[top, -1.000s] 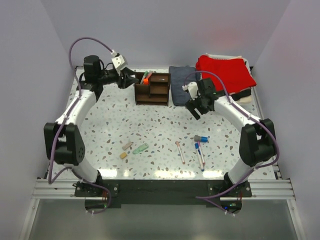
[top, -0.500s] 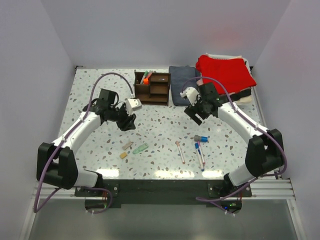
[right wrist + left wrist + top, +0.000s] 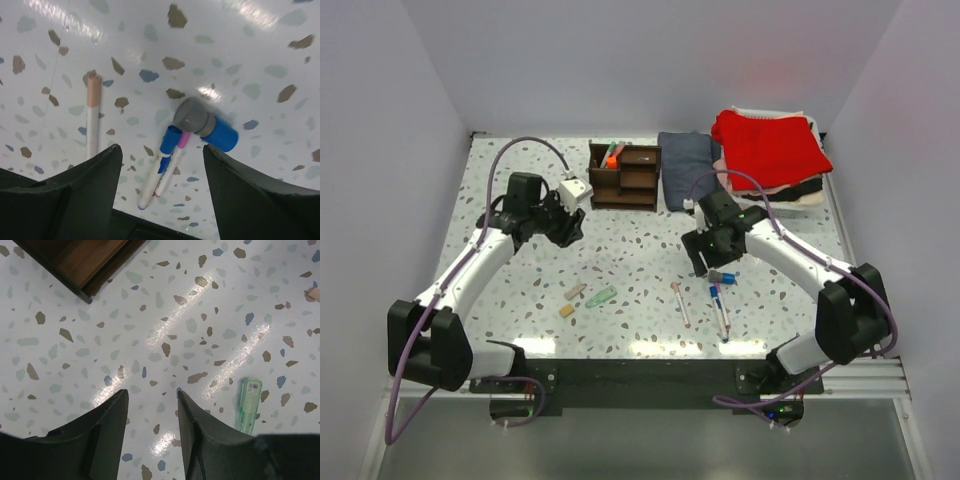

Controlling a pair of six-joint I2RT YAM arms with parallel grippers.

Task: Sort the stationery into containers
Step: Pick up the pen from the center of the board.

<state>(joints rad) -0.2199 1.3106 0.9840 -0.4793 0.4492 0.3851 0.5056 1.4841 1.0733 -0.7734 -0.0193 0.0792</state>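
Observation:
The dark brown organizer (image 3: 625, 177) stands at the back centre, with an orange-banded marker (image 3: 612, 156) standing in it. My left gripper (image 3: 570, 228) hovers open and empty in front of the organizer's left side; its own view shows the organizer's corner (image 3: 85, 260) and the pale green piece (image 3: 248, 405) to the right. Two tan blocks (image 3: 571, 300) lie beside the green piece (image 3: 601, 297). My right gripper (image 3: 161, 150) is open above a blue-capped pen (image 3: 160, 165), a pink pen (image 3: 174, 165) and a blue-and-grey cylinder (image 3: 205, 125). A peach-capped pen (image 3: 92, 120) lies to the left.
A folded dark cloth (image 3: 686, 165) lies right of the organizer. A pile of red and pale clothes (image 3: 770, 150) fills the back right corner. White walls close in three sides of the speckled table (image 3: 640, 250).
My right arm came forward from the dark cloth to the pens, its jaws narrowing somewhat. My left arm swung out from the organizer onto the table and now sits just in front of it.

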